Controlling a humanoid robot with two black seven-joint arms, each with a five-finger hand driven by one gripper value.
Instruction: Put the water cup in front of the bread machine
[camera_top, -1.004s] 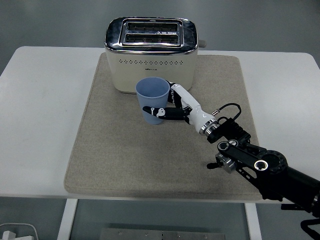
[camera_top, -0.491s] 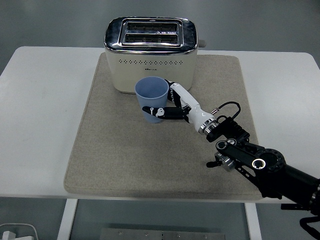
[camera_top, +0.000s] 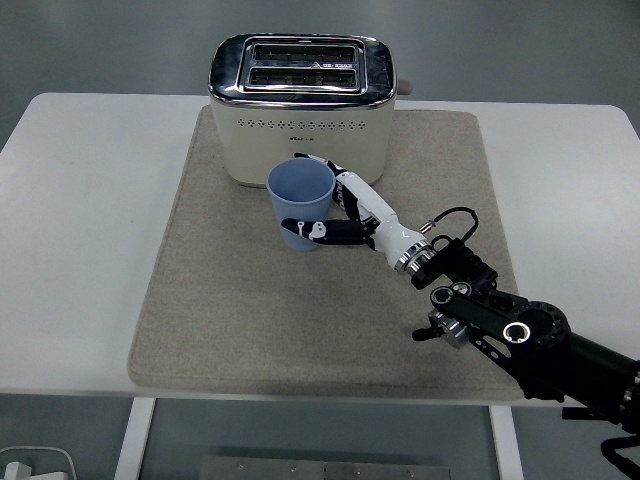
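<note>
A: Start with the big things. Where does the job stand?

B: The white table (camera_top: 80, 250) carries a grey mat (camera_top: 240, 310), and at the mat's twelve o'clock stands the bread machine (camera_top: 302, 105), two slots on top, both looking empty. The right arm reaches in from five o'clock, and the right hand (camera_top: 335, 215) has opened around the blue water cup (camera_top: 300, 205), thumb across its near side, fingers around the back.

A: So the cup is where?

B: Just at six o'clock of the bread machine, near the mat's centre line, upright. I cannot tell whether its base is touching the mat or just above it. I'd call this the placing step, nearly finished.

A: And next?

B: Settle the cup flat if it isn't, then draw the hand back toward five o'clock without nudging the cup or tipping it.

A: Anything in the cup?

B: It looks empty; only blue interior shows. The left arm isn't in view.
</note>
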